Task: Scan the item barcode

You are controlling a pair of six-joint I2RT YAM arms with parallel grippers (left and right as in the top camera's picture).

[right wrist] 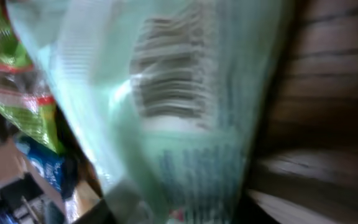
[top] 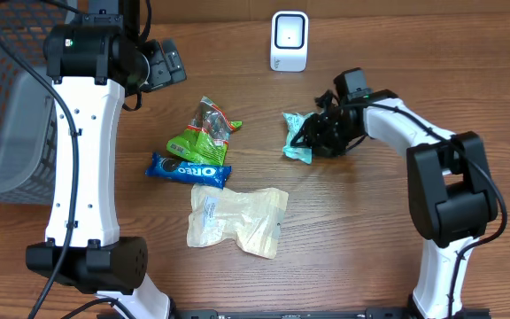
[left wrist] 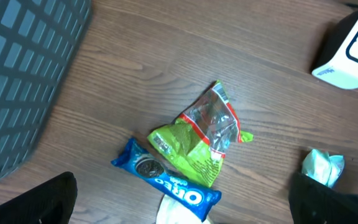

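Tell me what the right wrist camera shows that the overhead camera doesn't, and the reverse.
Only the right wrist view: the barcode on the mint packet, close up but blurred.
Only the overhead view: the white scanner, the pale pouch, the basket, and the right gripper at the mint packet.
Both: the mint packet, plus the green snack bag and the blue cookie pack, which show only as slivers at the left edge of the wrist view.

Near the scanner (top: 289, 40), the right claw (top: 319, 137) covers one end of the mint packet (top: 297, 149), whose barcode (right wrist: 166, 74) shows blurred in the wrist view.
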